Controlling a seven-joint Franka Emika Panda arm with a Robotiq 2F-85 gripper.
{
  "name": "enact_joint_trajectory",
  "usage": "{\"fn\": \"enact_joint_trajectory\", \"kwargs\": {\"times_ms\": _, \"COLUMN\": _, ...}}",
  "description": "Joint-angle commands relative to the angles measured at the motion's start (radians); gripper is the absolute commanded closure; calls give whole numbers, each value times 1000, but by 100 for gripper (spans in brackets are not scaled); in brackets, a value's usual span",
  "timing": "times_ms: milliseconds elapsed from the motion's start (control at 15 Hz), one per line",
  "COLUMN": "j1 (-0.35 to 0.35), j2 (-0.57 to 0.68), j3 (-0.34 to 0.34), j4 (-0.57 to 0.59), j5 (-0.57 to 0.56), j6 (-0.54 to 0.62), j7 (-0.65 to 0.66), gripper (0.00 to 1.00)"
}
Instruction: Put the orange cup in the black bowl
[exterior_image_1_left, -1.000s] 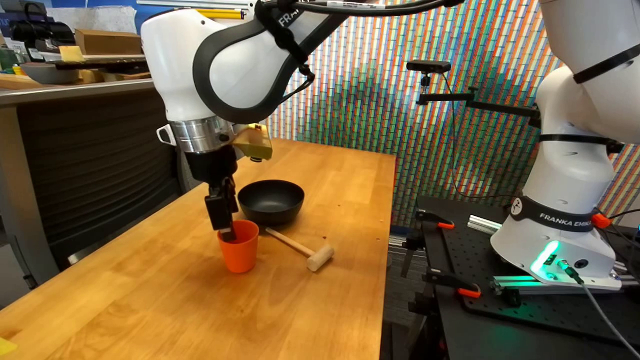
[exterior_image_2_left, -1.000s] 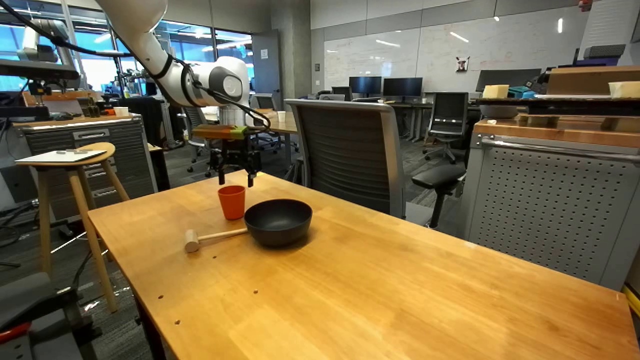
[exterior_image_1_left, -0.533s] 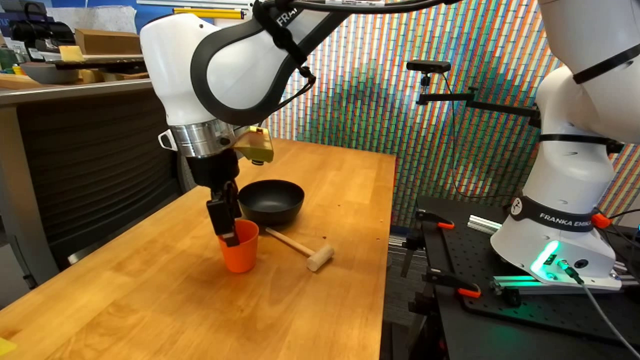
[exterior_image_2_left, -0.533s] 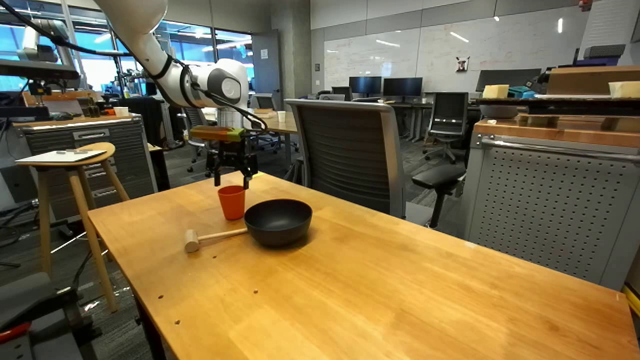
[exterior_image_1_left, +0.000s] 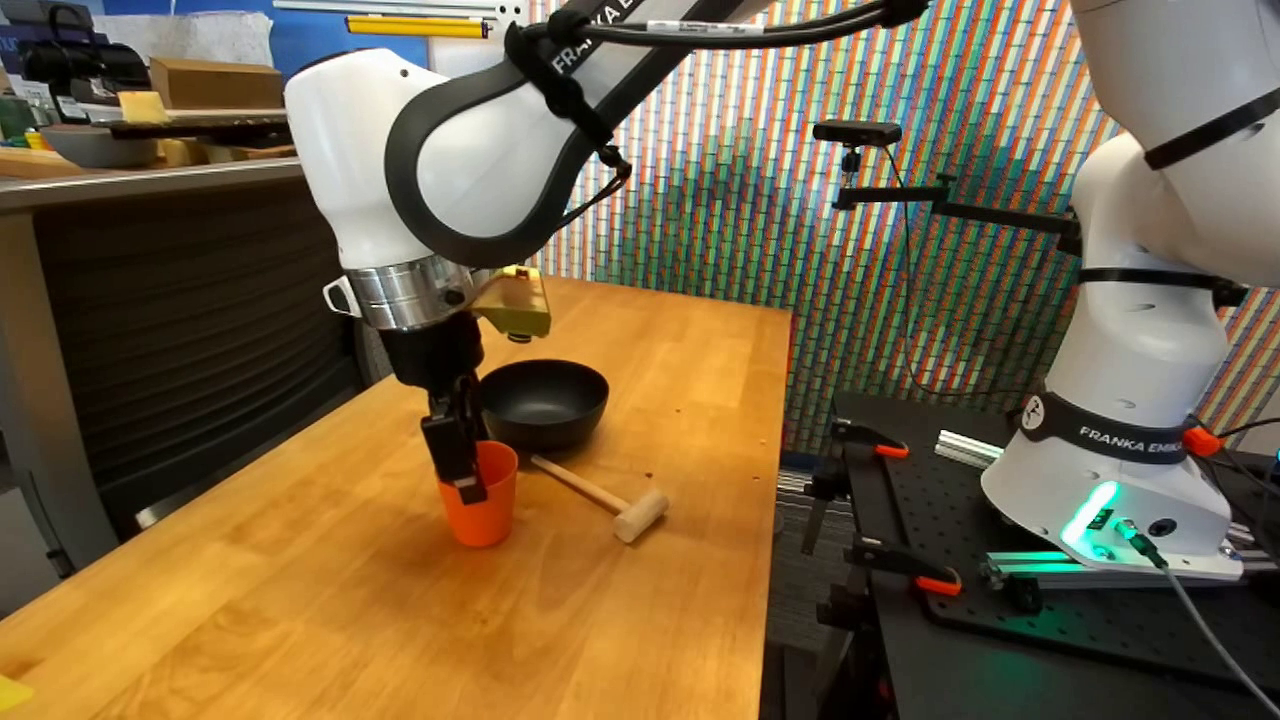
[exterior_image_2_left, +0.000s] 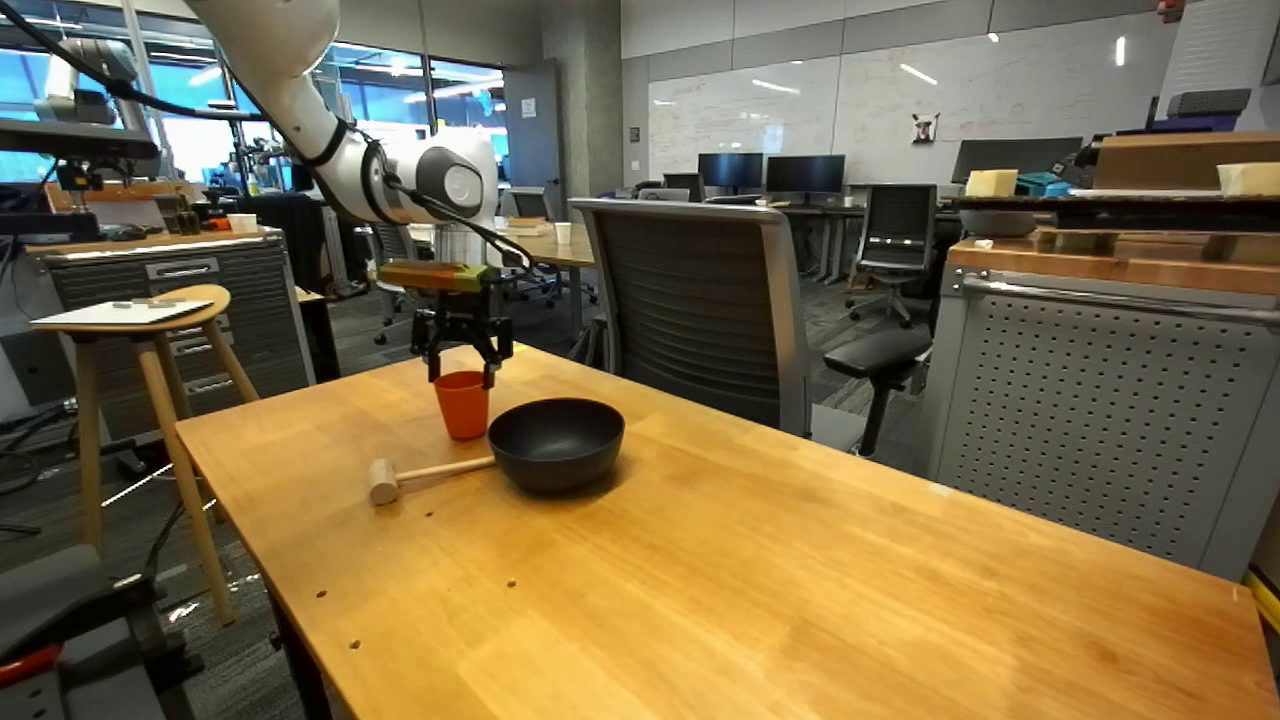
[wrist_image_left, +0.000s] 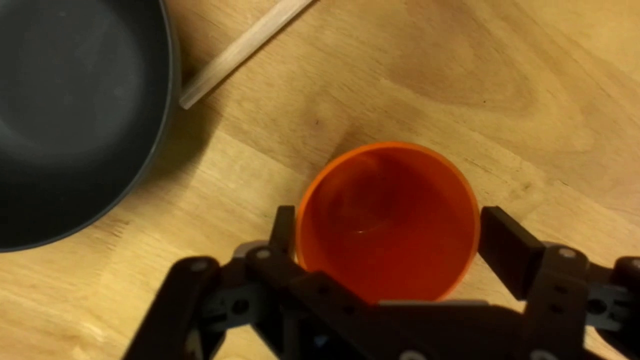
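The orange cup stands upright on the table, as both exterior views (exterior_image_1_left: 483, 522) (exterior_image_2_left: 463, 412) and the wrist view (wrist_image_left: 390, 200) show. The black bowl (exterior_image_1_left: 545, 420) sits close beside it, empty; it also shows in an exterior view (exterior_image_2_left: 555, 470) and the wrist view (wrist_image_left: 75, 90). My gripper (exterior_image_2_left: 461, 382) points down over the cup, with a finger on opposite outer sides of its rim. In the wrist view the gripper (wrist_image_left: 388, 220) is open, its fingers very close to the rim, with a thin gap at the left one. The gripper hides the near part of the rim.
A pale wooden mallet (exterior_image_1_left: 640, 516) lies on the table (exterior_image_1_left: 600, 640), its handle end beside the bowl and its head away from it. The handle (wrist_image_left: 245, 50) also shows in the wrist view. A grey chair (exterior_image_2_left: 700, 310) stands behind the table.
My gripper has moved down to the cup and shifted slightly sideways, so the fingers have come level with its rim on both sides. Cup, bowl and mallet stay put.
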Motion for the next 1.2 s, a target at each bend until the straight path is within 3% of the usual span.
{"fn": "enact_joint_trajectory", "kwargs": {"times_ms": 0, "j1": -1, "j2": 4, "j3": 0, "j4": 9, "j5": 20, "j6": -17, "j7": -20, "gripper": 37}}
{"fn": "enact_joint_trajectory", "kwargs": {"times_ms": 67, "j1": -1, "j2": 2, "j3": 0, "j4": 12, "j5": 20, "j6": -18, "j7": -20, "gripper": 43}}
{"fn": "enact_joint_trajectory", "kwargs": {"times_ms": 400, "j1": -47, "j2": -79, "j3": -14, "j4": 11, "j5": 60, "j6": -44, "j7": -18, "gripper": 45}}
{"fn": "enact_joint_trajectory", "kwargs": {"times_ms": 800, "j1": -103, "j2": -209, "j3": -113, "j4": 50, "j5": 41, "j6": -72, "j7": 72, "gripper": 45}}
{"fn": "enact_joint_trajectory", "kwargs": {"times_ms": 1133, "j1": -139, "j2": -150, "j3": -171, "j4": 83, "j5": 57, "j6": -215, "j7": 162, "gripper": 45}}
